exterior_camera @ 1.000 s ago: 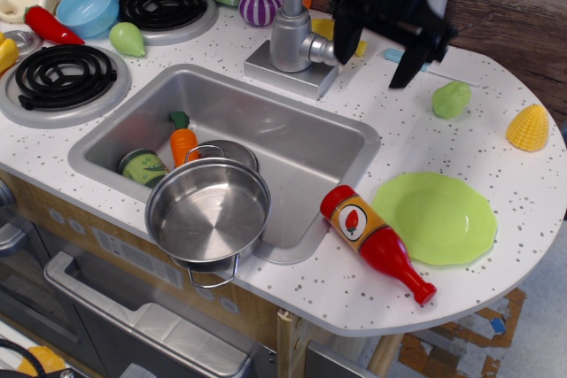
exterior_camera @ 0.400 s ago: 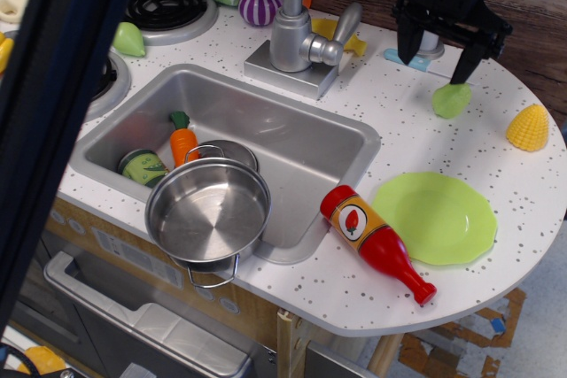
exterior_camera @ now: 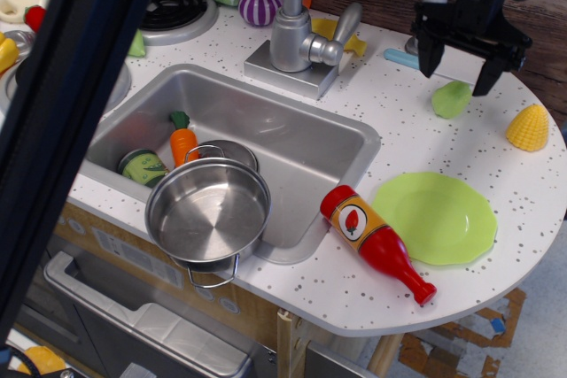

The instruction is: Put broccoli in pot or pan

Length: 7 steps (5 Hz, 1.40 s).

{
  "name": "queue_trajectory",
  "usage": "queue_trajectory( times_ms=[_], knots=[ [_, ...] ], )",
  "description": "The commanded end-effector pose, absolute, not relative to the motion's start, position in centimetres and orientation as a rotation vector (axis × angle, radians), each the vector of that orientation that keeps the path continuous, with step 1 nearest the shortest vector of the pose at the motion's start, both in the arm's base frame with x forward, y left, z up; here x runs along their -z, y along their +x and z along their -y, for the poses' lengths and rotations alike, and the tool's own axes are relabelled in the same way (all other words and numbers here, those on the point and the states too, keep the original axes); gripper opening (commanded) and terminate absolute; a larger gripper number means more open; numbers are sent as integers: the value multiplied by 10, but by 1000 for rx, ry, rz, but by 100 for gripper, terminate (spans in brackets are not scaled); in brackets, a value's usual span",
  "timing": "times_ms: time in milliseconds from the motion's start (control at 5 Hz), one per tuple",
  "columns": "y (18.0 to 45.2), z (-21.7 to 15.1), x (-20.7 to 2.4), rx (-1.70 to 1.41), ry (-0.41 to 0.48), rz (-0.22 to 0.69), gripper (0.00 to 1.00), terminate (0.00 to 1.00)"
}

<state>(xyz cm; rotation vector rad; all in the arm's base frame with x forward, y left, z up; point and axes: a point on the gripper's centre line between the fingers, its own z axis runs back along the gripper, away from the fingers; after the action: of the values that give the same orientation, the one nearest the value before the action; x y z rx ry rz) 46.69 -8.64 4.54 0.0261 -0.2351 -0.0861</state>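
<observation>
The broccoli, a small light-green lumpy toy, lies on the white speckled counter at the back right. My black gripper hangs open just above it, one finger on each side, empty. The shiny steel pot with wire loop handles sits at the front edge of the sink, far to the left of the gripper, and it is empty.
A lime-green plate and a red ketchup bottle lie on the front right. Yellow corn sits at the right edge. The faucet stands behind the sink. A carrot and can lie in the sink. A dark bar crosses the left.
My gripper has moved right from near the faucet to above the broccoli. A dark bar has come into the left of the view.
</observation>
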Motion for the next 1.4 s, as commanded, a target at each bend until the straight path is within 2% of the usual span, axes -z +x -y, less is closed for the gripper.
queue_trajectory(
  times_ms=[0, 200, 400, 600, 800, 1000, 1200],
  knots=[
    [478, 84, -50, 131, 23, 311, 100, 0],
    [485, 83, -32, 108, -21, 280, 100, 0],
    [486, 83, -30, 83, -35, 255, 0, 0],
    [480, 84, -46, 59, 5, 243, 0, 0],
    [462, 66, -68, 18, 57, 210, 0, 0],
    [429, 26, -112, -27, 226, 154, 0, 0],
    [384, -1, -126, -136, 295, 129, 0, 0]
  ],
)
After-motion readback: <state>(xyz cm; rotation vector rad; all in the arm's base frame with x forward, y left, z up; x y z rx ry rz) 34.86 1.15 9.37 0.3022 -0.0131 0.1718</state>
